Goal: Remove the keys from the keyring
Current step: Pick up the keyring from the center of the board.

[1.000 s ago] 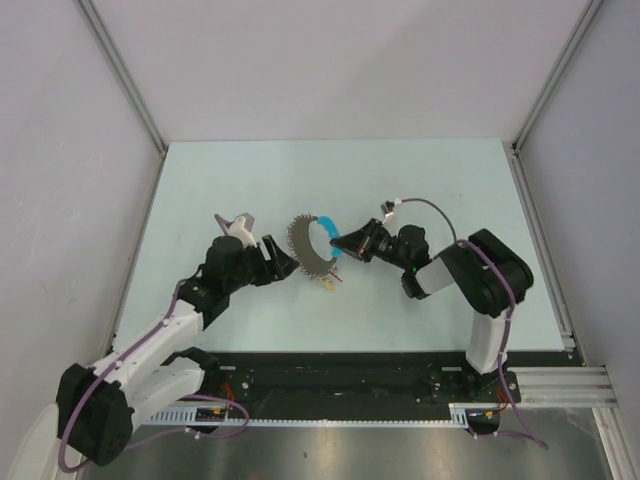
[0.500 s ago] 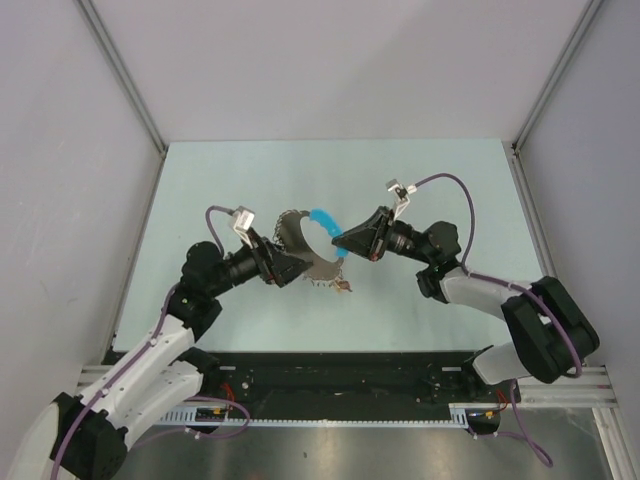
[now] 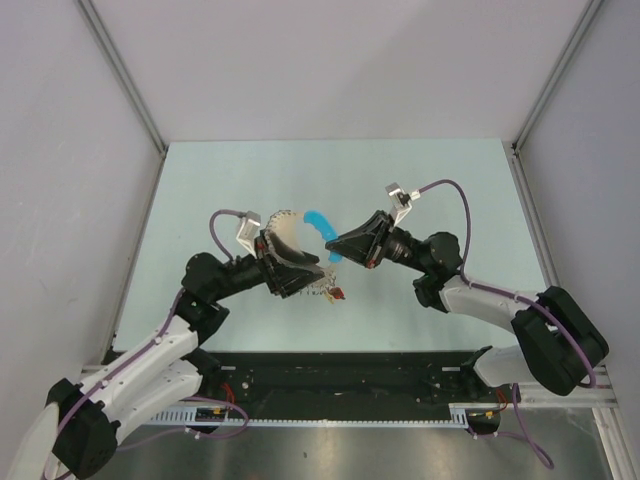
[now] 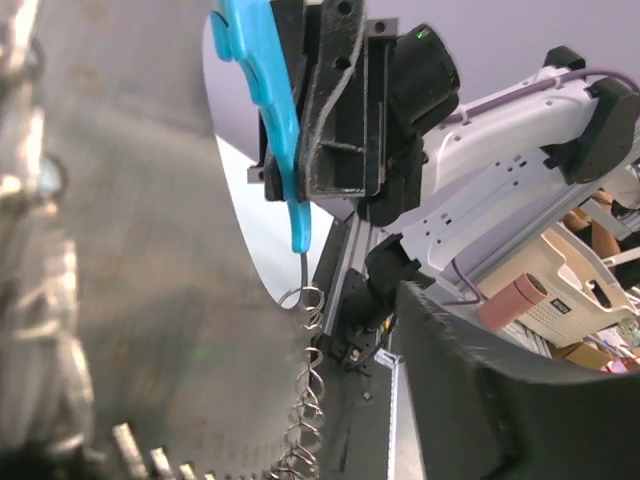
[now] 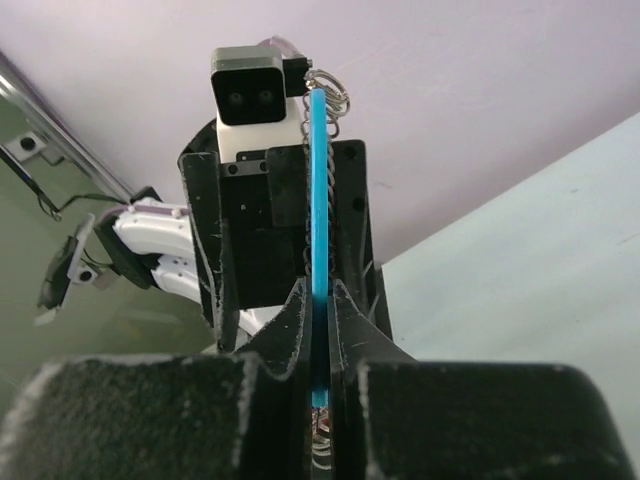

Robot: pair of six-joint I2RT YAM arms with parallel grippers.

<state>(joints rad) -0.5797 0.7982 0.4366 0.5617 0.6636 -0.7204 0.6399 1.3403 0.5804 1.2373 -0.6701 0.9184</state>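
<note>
The keyring (image 3: 292, 232), a silvery coiled loop with a blue arc (image 3: 318, 220), hangs above the table between my two grippers. My right gripper (image 3: 340, 251) is shut on the blue arc, which shows edge-on between its fingers in the right wrist view (image 5: 318, 200). My left gripper (image 3: 290, 266) is around the loop's silvery side; in the left wrist view the blurred silvery part (image 4: 120, 250) fills the left, and the dark right finger (image 4: 500, 400) stands well apart from it. The coil links (image 4: 308, 400) dangle between. The red-headed key (image 3: 337, 293) hangs below the loop.
The pale green table (image 3: 450, 190) is walled by grey panels with metal rails at the back left (image 3: 125, 75) and back right (image 3: 555, 80). The black base rail (image 3: 340, 375) runs along the near edge.
The left gripper has closed in on the loop's silvery side. Both arms have raised the keyring, and the right arm has stretched out. The red key now hangs higher.
</note>
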